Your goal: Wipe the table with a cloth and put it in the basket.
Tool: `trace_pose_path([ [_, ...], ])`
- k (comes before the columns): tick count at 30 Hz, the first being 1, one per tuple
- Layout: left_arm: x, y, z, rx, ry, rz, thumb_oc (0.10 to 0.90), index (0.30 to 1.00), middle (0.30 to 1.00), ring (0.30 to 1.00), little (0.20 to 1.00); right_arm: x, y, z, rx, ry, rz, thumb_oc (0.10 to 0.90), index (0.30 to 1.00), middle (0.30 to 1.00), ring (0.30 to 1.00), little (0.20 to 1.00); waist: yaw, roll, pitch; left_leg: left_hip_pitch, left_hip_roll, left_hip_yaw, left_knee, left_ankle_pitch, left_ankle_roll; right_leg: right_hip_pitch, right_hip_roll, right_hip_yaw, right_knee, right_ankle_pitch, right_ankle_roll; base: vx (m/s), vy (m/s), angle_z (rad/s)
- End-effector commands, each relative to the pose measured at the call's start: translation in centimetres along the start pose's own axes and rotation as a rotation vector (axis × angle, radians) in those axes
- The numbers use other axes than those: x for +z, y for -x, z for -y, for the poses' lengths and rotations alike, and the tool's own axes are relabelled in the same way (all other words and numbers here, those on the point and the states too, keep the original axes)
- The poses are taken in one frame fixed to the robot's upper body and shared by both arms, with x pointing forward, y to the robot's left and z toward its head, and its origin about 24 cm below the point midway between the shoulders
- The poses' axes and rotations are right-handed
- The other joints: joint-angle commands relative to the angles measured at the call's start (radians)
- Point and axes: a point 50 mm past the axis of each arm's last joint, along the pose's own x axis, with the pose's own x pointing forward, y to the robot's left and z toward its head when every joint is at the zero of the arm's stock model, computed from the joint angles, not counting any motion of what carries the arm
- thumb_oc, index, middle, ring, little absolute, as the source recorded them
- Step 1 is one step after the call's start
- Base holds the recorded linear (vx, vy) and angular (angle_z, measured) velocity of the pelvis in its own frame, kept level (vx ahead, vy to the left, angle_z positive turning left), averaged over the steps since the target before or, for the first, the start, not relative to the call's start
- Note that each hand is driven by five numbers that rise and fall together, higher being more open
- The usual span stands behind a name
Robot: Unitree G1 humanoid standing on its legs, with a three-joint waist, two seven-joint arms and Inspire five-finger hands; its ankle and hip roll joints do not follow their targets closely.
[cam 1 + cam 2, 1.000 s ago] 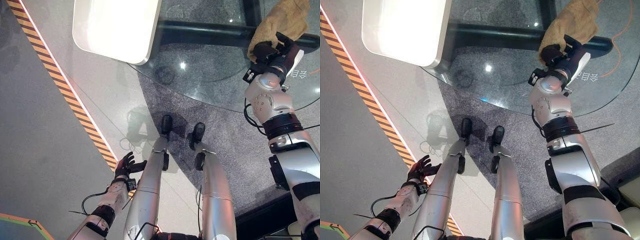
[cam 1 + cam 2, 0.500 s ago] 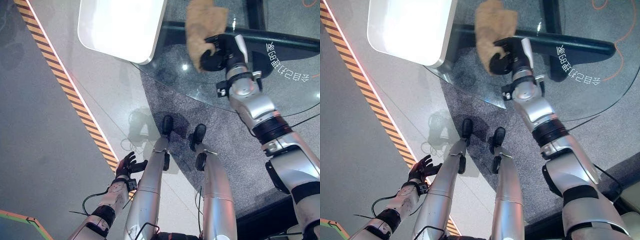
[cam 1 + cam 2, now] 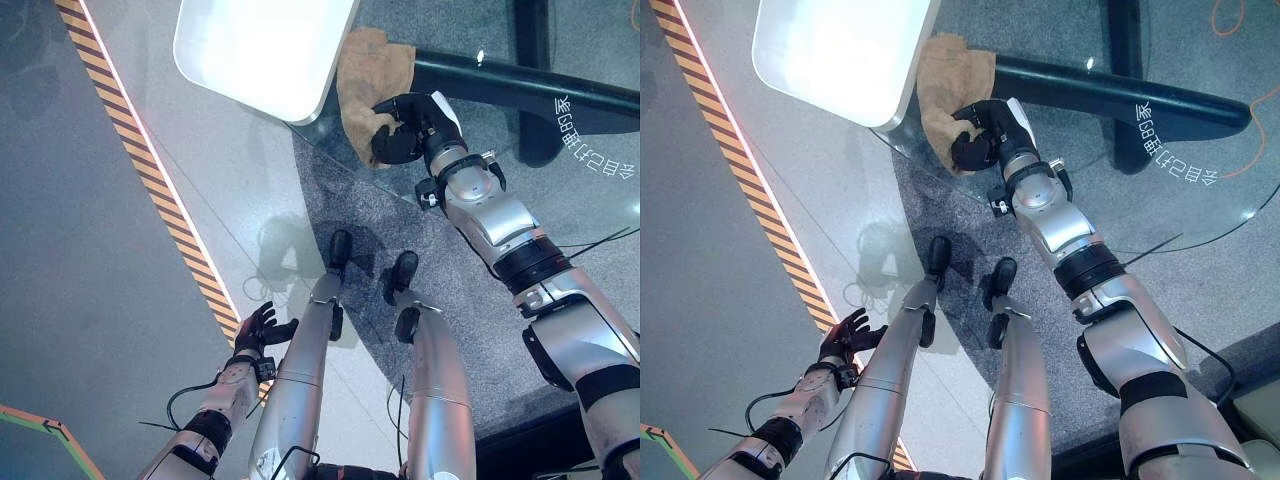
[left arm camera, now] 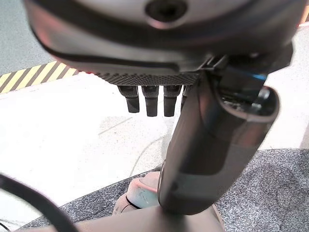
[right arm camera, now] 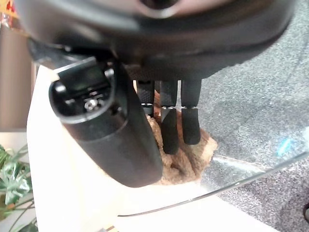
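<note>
A: What is the right hand (image 3: pixel 398 128) doing?

B: Its fingers (image 5: pixel 170 126) are curled down into the cloth (image 3: pixel 368 78), thumb alongside, bunching it against the glass table (image 3: pixel 470 170). The cloth lies just beyond the fingertips, away from the robot, and runs up to the white panel (image 3: pixel 265 50), touching its corner.

A: Which way does the cloth's long side run?

B: Roughly from the hand toward the far side of the table, right beside the panel. In my judgement the next stroke has to drag it away from the panel, across the bare glass.

A: And the left hand (image 3: pixel 257 328)?

B: Well apart from the panel, low over the floor, fingers spread and holding nothing. The right is far nearer.

A: Materials?

B: The cloth is tan, soft and crumpled; the table is clear, smooth glass with a curved edge; the panel is glossy white with rounded corners. I can't see a basket.
</note>
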Motion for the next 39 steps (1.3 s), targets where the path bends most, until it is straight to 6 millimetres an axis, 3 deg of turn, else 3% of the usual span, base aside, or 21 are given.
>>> trace_pose_path([
  [1,-5.8,2.6,1.0,-0.056,-0.024,-0.141,0.800,0.900,0.900,0.900,0.900,1.8,0.8,-1.8,0.083,0.042,0.130,0.100,0.300,0.300,0.300,0.200,0.009,0.083,-0.022,-0.011,0.014,0.084,0.166,-0.141,0.054,-0.046,-0.001,0.005,-0.073,0.104,0.039,0.00,0.000,0.00],
  [8,-5.9,2.7,0.7,-0.047,-0.012,-0.139,0.800,0.900,0.900,0.900,0.900,1.0,0.7,2.3,-0.218,0.003,0.087,0.100,0.300,0.300,0.300,0.200,-0.001,0.083,-0.022,-0.007,0.020,0.086,0.168,-0.147,0.056,-0.046,0.004,0.014,-0.069,0.107,0.042,0.00,0.000,0.00],
  [17,-6.3,2.9,0.1,-0.032,-0.007,-0.138,0.800,0.900,0.900,0.900,0.900,0.4,1.4,10.4,-0.626,0.207,-0.037,0.100,0.300,0.300,0.300,0.200,-0.010,0.085,-0.022,0.007,0.024,0.083,0.153,-0.151,0.059,-0.037,0.019,0.024,-0.086,0.113,0.042,0.00,-0.015,0.02],
  [18,-6.3,2.9,0.1,-0.032,-0.008,-0.138,0.800,0.900,0.900,0.900,0.900,0.4,1.4,10.5,-0.630,0.210,-0.038,0.100,0.300,0.300,0.300,0.200,-0.011,0.085,-0.022,0.007,0.024,0.083,0.153,-0.151,0.059,-0.037,0.019,0.024,-0.086,0.113,0.042,-0.01,-0.035,0.05],
  [23,-6.6,3.0,-0.7,-0.026,-0.007,-0.139,0.800,0.900,0.900,0.900,0.900,0.5,2.9,15.0,-0.865,0.197,-0.062,0.100,0.300,0.300,0.300,0.200,-0.020,0.090,-0.022,0.018,0.025,0.081,0.149,-0.155,0.057,-0.030,0.028,0.032,-0.089,0.110,0.042,-0.01,-0.040,0.00],
  [32,-6.5,3.1,-1.2,-0.022,0.007,-0.139,0.800,0.900,0.900,0.900,0.900,0.2,5.5,19.7,-1.118,0.148,-0.082,0.100,0.300,0.300,0.300,0.200,-0.044,0.097,-0.022,0.049,0.025,0.086,0.130,-0.158,0.052,-0.008,0.040,0.048,-0.114,0.106,0.041,0.00,-0.012,-0.01],
  [39,-6.3,3.0,-1.6,-0.015,0.015,-0.136,0.800,0.900,0.900,0.900,0.900,-0.3,7.5,21.9,-1.249,0.132,-0.095,0.100,0.300,0.300,0.300,0.200,-0.060,0.096,-0.022,0.061,0.026,0.088,0.119,-0.157,0.047,0.002,0.048,0.057,-0.129,0.103,0.039,0.00,-0.022,-0.09],
])
